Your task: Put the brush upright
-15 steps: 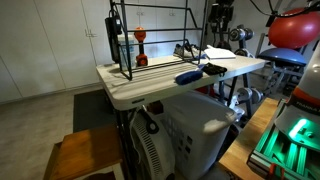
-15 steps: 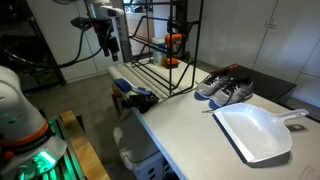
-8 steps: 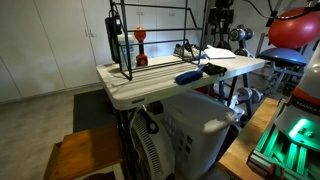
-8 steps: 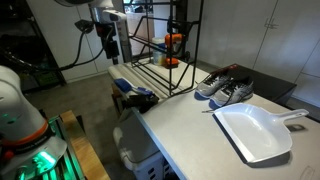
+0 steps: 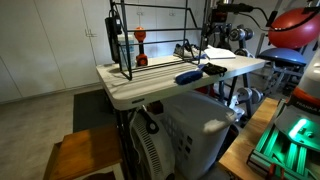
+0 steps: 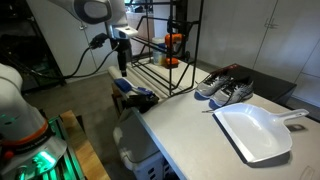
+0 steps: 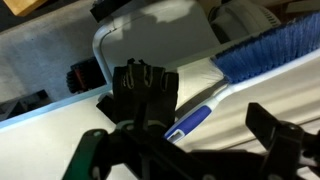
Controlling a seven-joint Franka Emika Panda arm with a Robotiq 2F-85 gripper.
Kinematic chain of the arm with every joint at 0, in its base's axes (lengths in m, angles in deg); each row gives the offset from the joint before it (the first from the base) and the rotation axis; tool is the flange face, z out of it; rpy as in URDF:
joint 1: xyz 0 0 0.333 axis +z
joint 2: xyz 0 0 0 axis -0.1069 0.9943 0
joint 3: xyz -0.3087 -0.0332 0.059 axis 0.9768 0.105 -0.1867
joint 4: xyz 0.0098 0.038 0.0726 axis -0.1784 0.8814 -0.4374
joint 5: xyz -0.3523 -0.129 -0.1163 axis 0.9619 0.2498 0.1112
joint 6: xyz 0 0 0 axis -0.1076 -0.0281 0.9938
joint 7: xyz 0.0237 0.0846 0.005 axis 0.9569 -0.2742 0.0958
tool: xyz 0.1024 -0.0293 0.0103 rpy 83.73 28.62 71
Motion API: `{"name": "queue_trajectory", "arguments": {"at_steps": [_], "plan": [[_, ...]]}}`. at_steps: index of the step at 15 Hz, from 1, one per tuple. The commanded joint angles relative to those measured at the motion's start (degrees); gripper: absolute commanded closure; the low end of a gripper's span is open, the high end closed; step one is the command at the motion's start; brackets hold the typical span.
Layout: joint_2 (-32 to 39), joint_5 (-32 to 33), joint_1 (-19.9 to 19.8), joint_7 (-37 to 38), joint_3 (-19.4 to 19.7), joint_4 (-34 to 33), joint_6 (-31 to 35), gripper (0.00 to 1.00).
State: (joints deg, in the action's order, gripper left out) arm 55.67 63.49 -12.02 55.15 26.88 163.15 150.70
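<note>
The blue brush (image 5: pixel 186 76) lies flat near the table's front edge, next to a flat black object (image 5: pixel 213 69). It also shows in the other exterior view (image 6: pixel 124 86). In the wrist view its blue bristle head (image 7: pixel 268 52) is at the upper right, and its blue and white handle runs down toward the middle. My gripper (image 6: pixel 122 62) hangs above the brush, not touching it. It also shows in an exterior view (image 5: pixel 209 38). In the wrist view the gripper (image 7: pixel 190 150) is open and empty, with its fingers on either side of the handle's end.
A black wire rack (image 5: pixel 150 40) stands at the back of the table with a red-orange round-topped item (image 5: pixel 141 45) inside. A pair of shoes (image 6: pixel 225 88) and a white dustpan (image 6: pixel 258 132) lie further along the table. A black crumpled object (image 7: pixel 145 90) lies beside the brush handle.
The arm has moved down and over toward the table's edge, and now hangs above the brush. The brush has not moved.
</note>
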Motion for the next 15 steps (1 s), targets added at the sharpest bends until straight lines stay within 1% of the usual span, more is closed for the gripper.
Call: {"name": "queue_trajectory", "arguments": {"at_steps": [1,3,7,15], "plan": [[4.1,-0.3,-1.9,5.9,-1.0,1.8,7.3,0.0],[6.8,-1.2,-2.0,6.6,-0.4,1.5,9.4,0.0],[12.6,-2.0,-2.3,11.2,-0.2,-0.5,14.6,0.0],[23.1,-5.6,-0.4,16.2,0.5,-5.4,19.7,0.0]]}}
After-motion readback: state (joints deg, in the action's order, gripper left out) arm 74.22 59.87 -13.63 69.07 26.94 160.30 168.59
